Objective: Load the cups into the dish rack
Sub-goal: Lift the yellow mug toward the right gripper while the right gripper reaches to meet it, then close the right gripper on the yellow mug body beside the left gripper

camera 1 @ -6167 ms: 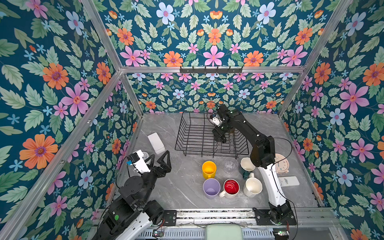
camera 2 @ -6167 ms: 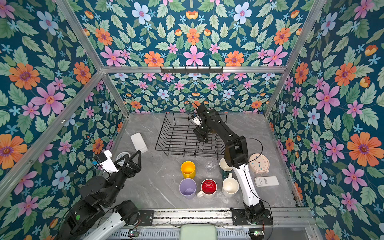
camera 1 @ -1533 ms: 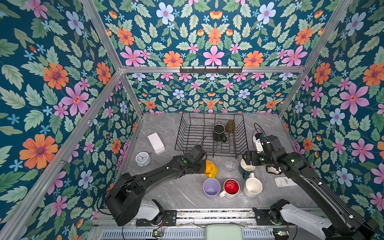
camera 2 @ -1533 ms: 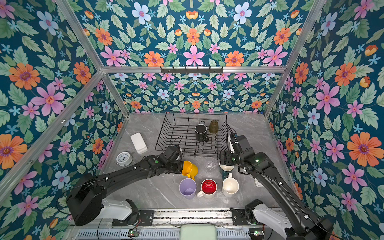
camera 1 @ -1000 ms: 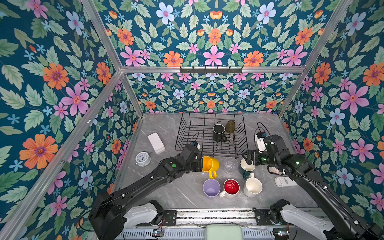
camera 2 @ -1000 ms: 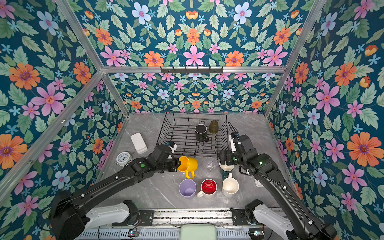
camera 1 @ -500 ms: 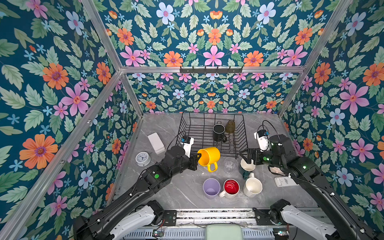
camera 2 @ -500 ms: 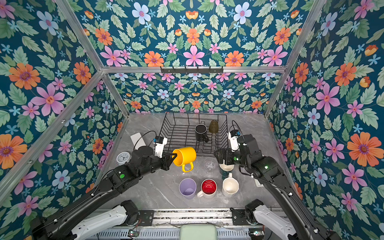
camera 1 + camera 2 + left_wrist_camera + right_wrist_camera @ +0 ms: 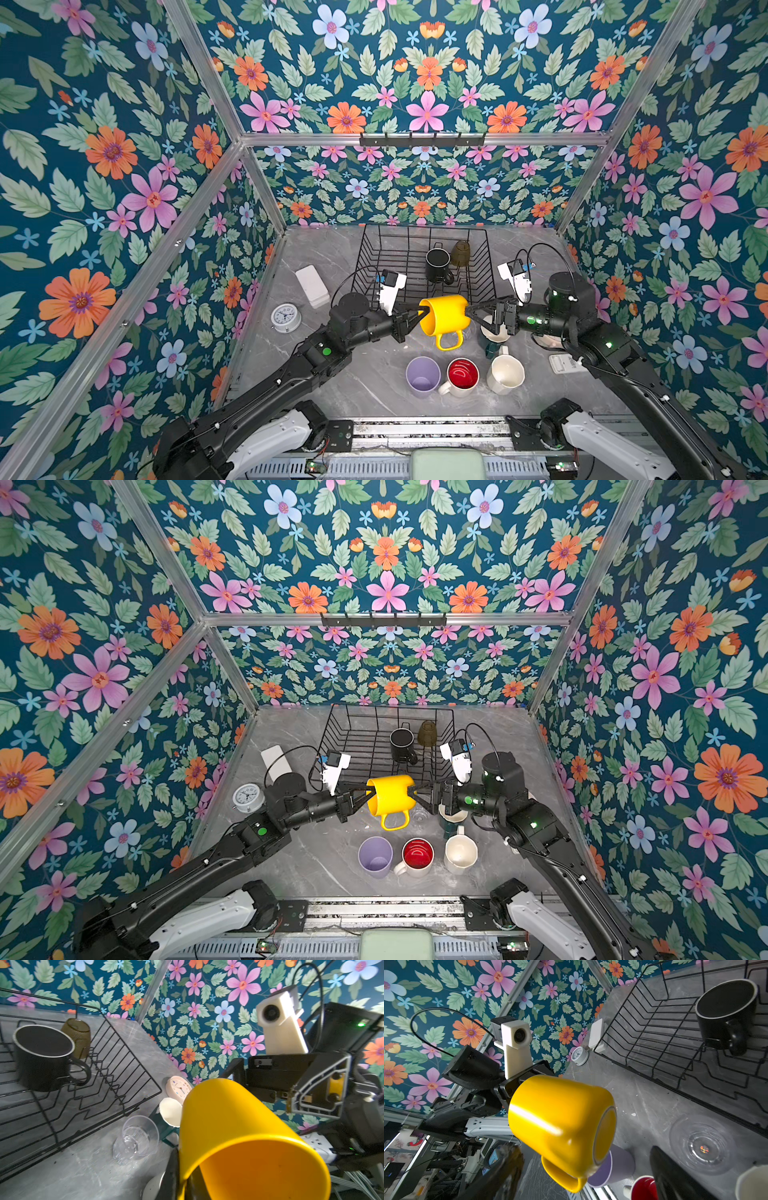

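Aloft, yellow mug (image 9: 445, 316) in left claw (image 9: 418, 314)

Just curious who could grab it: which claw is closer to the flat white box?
Left. The left gripper, gripping the yellow mug, is nearer the white box; the right gripper sits beyond the mug, farther away.

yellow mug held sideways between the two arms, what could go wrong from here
1. The left pincer is shut on only the rim of the yellow mug, which hangs sideways in the air. It could swing or slip out.
2. The right pincer stands open at the mug's base. If the left one lets go before it shuts, the mug would likely drop onto the clear glass or the lilac tumbler underneath.
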You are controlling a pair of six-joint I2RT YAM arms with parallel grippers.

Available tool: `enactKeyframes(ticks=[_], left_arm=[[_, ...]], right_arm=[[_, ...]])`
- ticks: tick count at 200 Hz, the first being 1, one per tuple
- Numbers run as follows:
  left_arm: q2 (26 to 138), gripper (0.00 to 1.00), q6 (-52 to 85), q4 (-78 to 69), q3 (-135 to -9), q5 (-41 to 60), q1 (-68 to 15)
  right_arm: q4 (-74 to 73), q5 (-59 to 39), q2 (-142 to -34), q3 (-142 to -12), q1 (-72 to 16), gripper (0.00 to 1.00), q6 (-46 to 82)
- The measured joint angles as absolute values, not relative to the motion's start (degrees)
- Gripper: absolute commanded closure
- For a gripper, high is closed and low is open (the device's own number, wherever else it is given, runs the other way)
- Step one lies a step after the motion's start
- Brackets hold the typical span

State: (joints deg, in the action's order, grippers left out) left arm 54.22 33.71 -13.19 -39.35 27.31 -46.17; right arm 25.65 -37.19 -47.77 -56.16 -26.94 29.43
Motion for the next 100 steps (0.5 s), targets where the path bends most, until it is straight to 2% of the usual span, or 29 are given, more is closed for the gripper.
enactKeyframes(ticks=[100], left_arm=[[57.36,1.00,37.19,-23.99,-37.89,34.35,-45.71]], right_arm=[[16.43,-47.07,-48.73,-51.24,-26.94,0.06,34.70]])
